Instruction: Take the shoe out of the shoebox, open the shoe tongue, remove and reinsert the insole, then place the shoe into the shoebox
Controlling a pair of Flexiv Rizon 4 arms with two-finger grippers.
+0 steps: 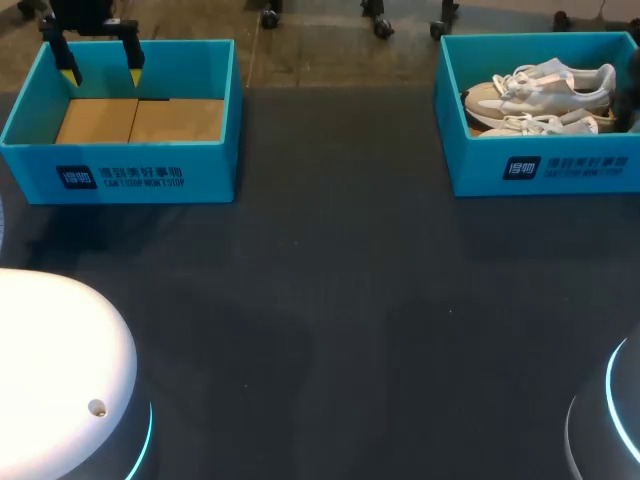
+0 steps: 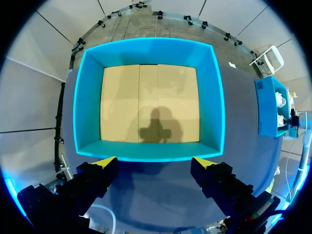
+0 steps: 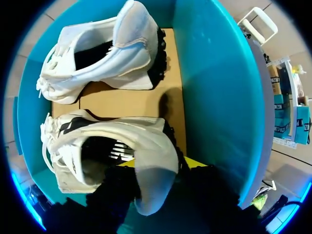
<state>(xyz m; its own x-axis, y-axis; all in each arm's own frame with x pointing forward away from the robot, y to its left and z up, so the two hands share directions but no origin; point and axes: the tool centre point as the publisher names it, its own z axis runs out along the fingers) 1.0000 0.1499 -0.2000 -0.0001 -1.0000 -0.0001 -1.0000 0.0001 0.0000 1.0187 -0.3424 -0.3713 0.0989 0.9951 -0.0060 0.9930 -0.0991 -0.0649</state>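
Left gripper (image 1: 101, 72) hangs in the upper left of the head view above the empty turquoise cardboard shoebox (image 1: 120, 175), pointing down. Its jaws stand wide apart with nothing between them, and its own wrist view shows them over the near wall of that box. Right gripper (image 3: 161, 163) is down inside the second turquoise shoebox (image 1: 540, 170) at the upper right. It sits at the heel of the nearer white lace-up trainer (image 3: 146, 141), and whether it has hold of that heel cannot be told. Both boxes stand well apart on the dark grey matte table (image 1: 330, 300), along its far edge. The head view shows both trainers lying in the right-hand box but only a dark sliver of the right arm at the frame's right edge. The right wrist view shows the second white trainer (image 3: 112, 53) lying beyond the first on the brown cardboard floor (image 3: 126, 102), apart from it.
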